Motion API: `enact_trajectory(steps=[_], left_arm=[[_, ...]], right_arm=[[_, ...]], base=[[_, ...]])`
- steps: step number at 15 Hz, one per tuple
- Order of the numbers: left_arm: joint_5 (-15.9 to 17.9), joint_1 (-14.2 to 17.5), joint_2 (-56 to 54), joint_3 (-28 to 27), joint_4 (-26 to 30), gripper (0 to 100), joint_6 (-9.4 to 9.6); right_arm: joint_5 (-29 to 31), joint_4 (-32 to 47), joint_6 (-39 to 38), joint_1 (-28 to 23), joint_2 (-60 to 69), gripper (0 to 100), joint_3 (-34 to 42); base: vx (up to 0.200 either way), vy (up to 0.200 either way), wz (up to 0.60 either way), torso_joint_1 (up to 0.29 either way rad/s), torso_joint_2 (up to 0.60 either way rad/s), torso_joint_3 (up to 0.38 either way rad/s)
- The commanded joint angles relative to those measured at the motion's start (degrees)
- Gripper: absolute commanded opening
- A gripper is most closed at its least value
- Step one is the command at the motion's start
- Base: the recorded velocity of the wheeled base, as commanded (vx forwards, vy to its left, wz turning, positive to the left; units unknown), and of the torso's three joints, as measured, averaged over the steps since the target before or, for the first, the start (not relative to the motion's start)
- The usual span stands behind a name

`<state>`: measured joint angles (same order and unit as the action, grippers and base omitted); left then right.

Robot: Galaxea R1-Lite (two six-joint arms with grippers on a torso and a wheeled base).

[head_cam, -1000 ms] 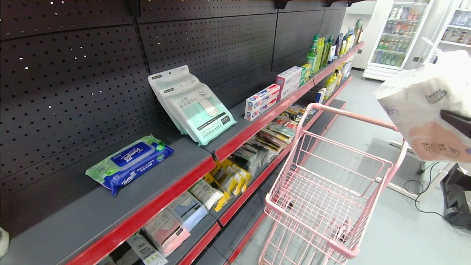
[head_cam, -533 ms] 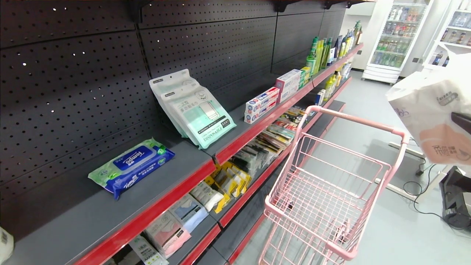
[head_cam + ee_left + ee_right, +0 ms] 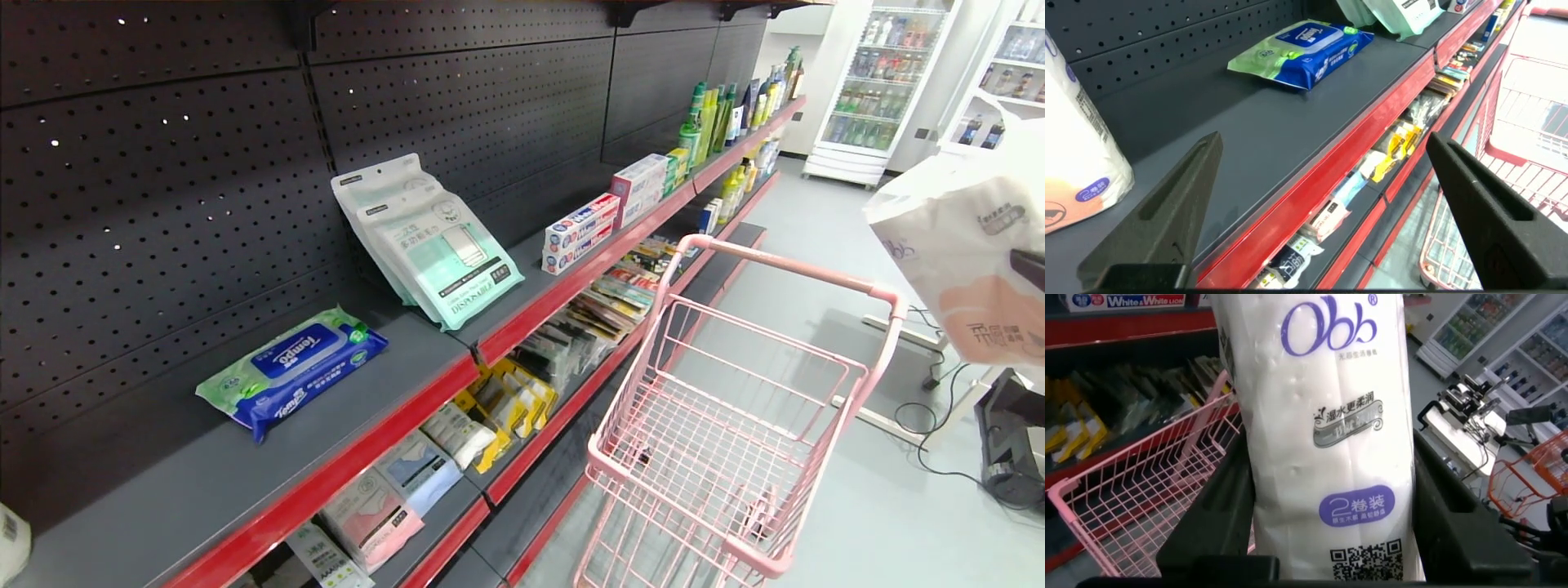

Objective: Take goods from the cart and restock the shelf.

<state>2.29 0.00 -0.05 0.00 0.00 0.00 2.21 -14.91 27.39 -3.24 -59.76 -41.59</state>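
The roll pack (image 3: 959, 237) had drifted slightly farther out from the cart (image 3: 784, 269) handle. It was held high beside the handle, clamped between the right end effector's (image 3: 1331, 531) fingers, its outer edge cut off. The left end effector (image 3: 1323, 139) hung wide open and empty over the shelf (image 3: 1266, 155) beside the cart, near a half-seen second pack (image 3: 1078, 155).

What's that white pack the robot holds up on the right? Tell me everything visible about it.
The pack is a soft white plastic wrap, seemingly around paper rolls, with purple lettering, a purple oval label, a square code and a peach patch. The right gripper clamps its sides between dark jaws, holding it in the air near the pink cart.
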Motion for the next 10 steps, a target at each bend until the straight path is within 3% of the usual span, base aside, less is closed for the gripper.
enact_trajectory(steps=[1, 10], left_arm=[[-0.01, 0.0, 0.05, 0.0, 0.0, 100, 0.0], [-0.01, 0.0, 0.05, 0.0, 0.0, 100, 0.0]], right_arm=[[-0.01, -0.03, 0.12, -0.01, -0.1, 0, 0.11], [-0.1, -0.03, 0.64, 0.34, 0.52, 0, 1.78]], base=[[0.0, 0.0, 0.0, 0.0, 0.0, 0.0], [0.0, 0.0, 0.0, 0.0, 0.0, 0.0]])
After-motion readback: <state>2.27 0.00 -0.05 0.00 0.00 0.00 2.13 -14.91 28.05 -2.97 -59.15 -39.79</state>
